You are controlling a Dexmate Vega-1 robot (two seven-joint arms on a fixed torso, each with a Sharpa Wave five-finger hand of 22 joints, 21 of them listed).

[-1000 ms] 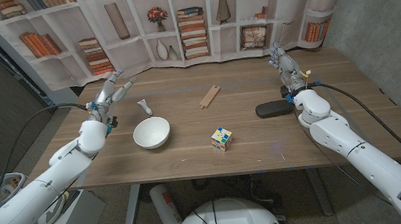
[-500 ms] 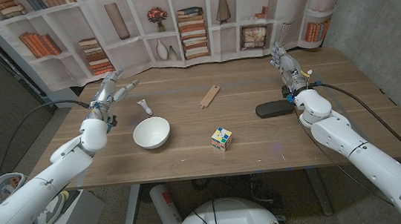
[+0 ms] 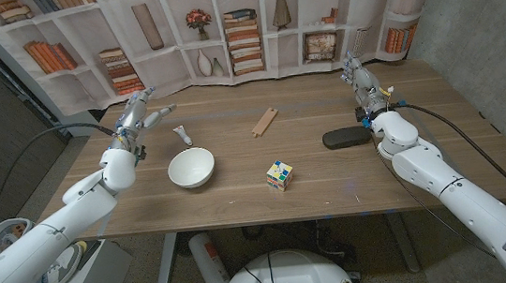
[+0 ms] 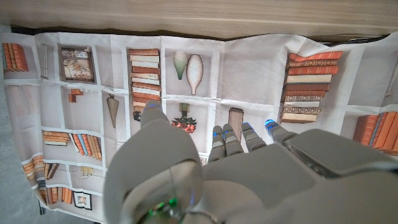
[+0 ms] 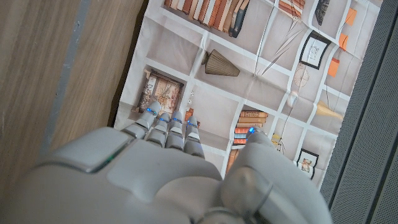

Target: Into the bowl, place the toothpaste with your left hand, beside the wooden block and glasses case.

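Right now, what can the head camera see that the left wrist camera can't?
Head view alone: the toothpaste lying just behind the white bowl, the wooden block, the colourful cube, the black glasses case and the right hand. Left wrist view alone: a close look along the back of the left hand, its fingers spread and holding nothing. Both share: the left hand, the wooden table and the bookshelf backdrop.

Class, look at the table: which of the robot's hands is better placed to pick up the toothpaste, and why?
The left hand. It hovers open close beside the toothpaste, near the bowl. The right hand waits across the table, by the glasses case.
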